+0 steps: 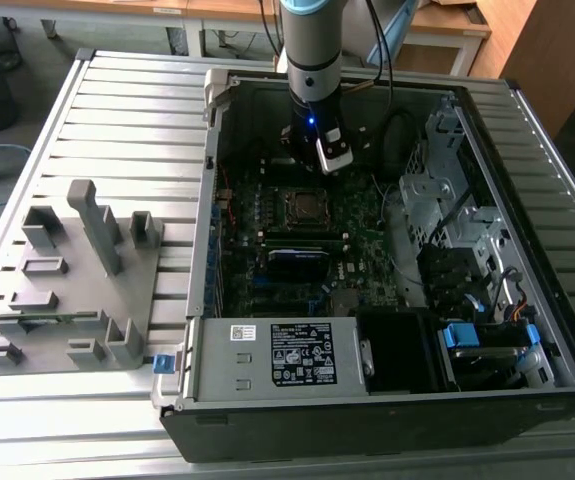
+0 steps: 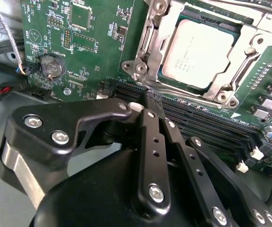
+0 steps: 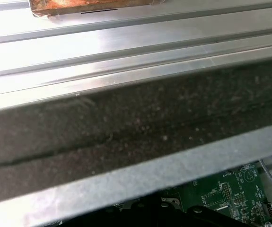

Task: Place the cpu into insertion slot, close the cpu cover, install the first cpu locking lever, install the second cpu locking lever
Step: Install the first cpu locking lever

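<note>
In the second wrist view the cpu [image 2: 199, 52], a silver-grey square, sits in the insertion slot [image 2: 249, 71] on the green motherboard. The cpu cover [image 2: 147, 45], a silvery frame, lies flat around it with the chip showing through its cut-out. My gripper [image 2: 149, 100] hangs just off the socket's edge, over the memory slots, its black fingers [image 2: 151, 137] shut together with nothing between them. In the exterior view the gripper [image 1: 314, 168] hovers above the far side of the insertion slot [image 1: 305, 206], inside the open computer case.
Memory slots [image 2: 206, 130] run beside the socket, and a coin battery [image 2: 50, 65] sits further off. The case holds a power supply [image 1: 302, 355] at the front and a drive cage [image 1: 447, 200] on the exterior view's right. A grey fixture tray [image 1: 67, 290] lies on the exterior view's left.
</note>
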Controlling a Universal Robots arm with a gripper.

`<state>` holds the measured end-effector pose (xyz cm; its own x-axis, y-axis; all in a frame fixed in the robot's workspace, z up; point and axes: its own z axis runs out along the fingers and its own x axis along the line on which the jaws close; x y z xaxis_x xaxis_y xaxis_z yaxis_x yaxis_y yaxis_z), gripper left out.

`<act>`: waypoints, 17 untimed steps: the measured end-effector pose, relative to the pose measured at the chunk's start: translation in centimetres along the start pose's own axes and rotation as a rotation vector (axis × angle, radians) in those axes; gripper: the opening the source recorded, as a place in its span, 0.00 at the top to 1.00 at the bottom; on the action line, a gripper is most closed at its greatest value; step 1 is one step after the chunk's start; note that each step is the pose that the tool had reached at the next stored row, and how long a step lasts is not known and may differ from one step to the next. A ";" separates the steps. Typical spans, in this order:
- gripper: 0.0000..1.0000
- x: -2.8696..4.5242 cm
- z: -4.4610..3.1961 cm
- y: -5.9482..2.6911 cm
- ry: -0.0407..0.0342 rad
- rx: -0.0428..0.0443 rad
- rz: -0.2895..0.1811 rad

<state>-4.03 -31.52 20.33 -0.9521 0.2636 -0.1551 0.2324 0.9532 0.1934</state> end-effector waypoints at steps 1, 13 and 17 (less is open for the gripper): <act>0.90 0.00 0.00 0.00 0.0004 0.0002 0.000; 0.90 -0.18 0.03 0.05 0.0682 0.0501 0.006; 0.90 -0.18 0.02 0.04 0.0887 0.0662 0.008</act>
<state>-3.84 -31.52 20.34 -0.9634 0.2596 -0.0669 0.2496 0.9597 0.1294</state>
